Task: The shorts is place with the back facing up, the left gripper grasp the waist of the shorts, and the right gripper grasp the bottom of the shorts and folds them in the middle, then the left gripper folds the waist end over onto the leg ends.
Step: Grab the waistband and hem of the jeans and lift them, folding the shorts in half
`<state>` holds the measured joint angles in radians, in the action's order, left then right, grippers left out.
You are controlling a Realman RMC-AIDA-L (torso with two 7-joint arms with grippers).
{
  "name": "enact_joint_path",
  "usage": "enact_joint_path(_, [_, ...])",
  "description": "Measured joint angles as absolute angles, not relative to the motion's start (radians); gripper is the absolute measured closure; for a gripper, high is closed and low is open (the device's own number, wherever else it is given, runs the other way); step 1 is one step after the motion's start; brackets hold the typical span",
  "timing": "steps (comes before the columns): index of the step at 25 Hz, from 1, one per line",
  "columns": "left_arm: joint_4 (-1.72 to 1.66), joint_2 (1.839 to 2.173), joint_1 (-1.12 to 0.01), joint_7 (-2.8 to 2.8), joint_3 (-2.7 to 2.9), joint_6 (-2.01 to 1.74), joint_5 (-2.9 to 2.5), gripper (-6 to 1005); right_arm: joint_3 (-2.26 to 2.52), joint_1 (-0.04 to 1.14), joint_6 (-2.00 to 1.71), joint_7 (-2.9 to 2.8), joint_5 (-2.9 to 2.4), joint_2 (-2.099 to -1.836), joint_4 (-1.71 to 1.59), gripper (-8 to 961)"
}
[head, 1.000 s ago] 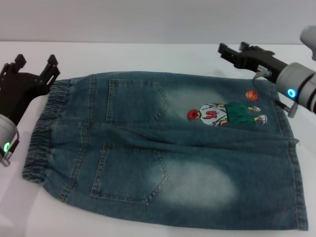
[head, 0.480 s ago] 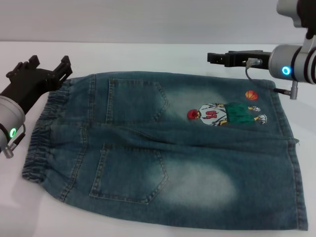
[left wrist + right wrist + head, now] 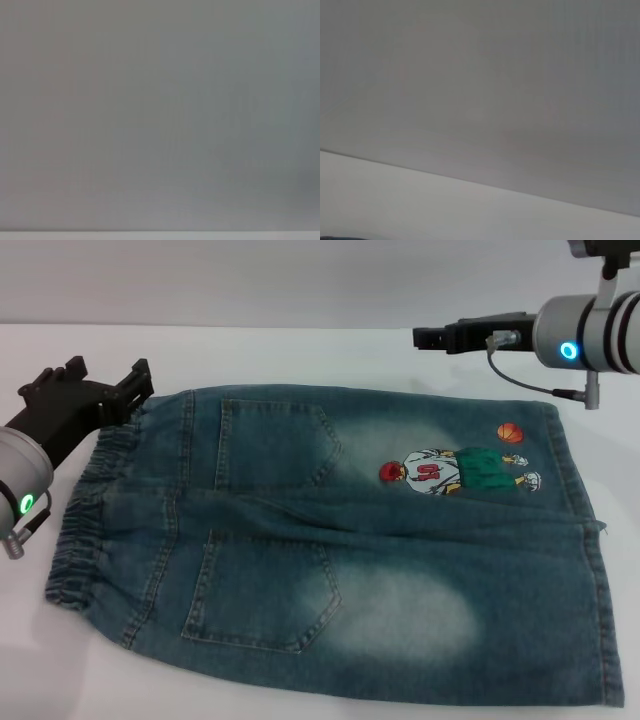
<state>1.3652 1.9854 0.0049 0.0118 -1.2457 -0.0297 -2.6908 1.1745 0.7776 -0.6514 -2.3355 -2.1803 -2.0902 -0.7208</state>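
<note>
The left gripper (image 3: 100,385) hovers at the far corner of the ruffled waist (image 3: 85,510), its black fingers (image 3: 135,375) spread apart and holding nothing. The shorts (image 3: 340,550) lie flat, back pockets up, on the white table (image 3: 300,355), leg ends (image 3: 590,550) to the right. Beyond the ball print (image 3: 510,432), the right gripper (image 3: 430,338) hangs raised over the table; its fingers are parted.

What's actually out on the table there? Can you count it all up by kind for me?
Denim shorts: 1
Robot pincers: 2, the left pincer by the waistband and the right pincer beyond the far leg
Total: 3
</note>
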Motion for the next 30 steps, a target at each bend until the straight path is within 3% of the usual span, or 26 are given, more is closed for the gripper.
enact_joint_path(11, [1.351, 1.993, -0.004, 0.008, -1.247, -0.029, -2.691, 225, 1.334, 0.683, -0.565, -2.189, -1.968, -2.087, -0.832, 268])
enact_joint_path(16, [1.351, 1.993, -0.006, 0.008, -1.247, -0.03, -2.691, 225, 1.321, 0.697, -0.666, -2.222, -1.913, -2.074, -0.812, 269])
enact_joint_path(26, [1.381, 1.994, 0.002, -0.015, -1.242, -0.027, -2.694, 225, 1.299, 0.68, -0.797, -2.149, -1.811, -2.078, -0.849, 268])
enact_joint_path(30, [1.501, 1.998, -0.011, -0.043, -1.282, 0.188, -2.694, 225, 1.32, 0.672, -0.76, -2.112, -1.801, -2.082, -0.859, 267])
